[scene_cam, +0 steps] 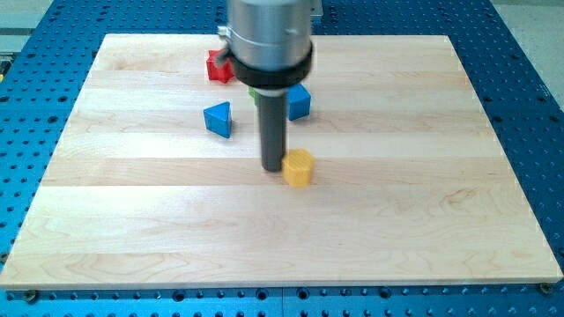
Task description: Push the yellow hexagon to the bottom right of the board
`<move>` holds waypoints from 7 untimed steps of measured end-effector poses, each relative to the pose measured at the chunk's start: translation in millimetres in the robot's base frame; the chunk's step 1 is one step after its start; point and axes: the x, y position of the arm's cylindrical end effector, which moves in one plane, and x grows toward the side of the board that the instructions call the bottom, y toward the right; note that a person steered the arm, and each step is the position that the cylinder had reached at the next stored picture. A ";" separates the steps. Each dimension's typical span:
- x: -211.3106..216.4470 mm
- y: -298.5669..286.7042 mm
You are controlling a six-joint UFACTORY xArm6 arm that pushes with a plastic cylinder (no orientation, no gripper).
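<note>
Wooden board [370,229] unlabelled: my tip [272,168], jawless, touches yellow hexagon [299,167].

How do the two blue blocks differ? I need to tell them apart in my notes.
The blue triangular block stands alone at the view's left, fully visible; the other blue block sits right of the rod, partly hidden, its shape unclear. The second lies nearer the yellow hexagon, beside my tip. Both share the same blue.

The small yellow hexagon block [299,167] sits touching the tip [272,168] on its right. The blue triangular block [218,118] lies up-left of the tip, the blue cube [300,100] up-right, and the red block [218,67] farther up-left, on the wooden board [423,229].
</note>
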 end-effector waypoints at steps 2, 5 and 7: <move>10.7 78.9; 49.6 70.6; 17.1 78.5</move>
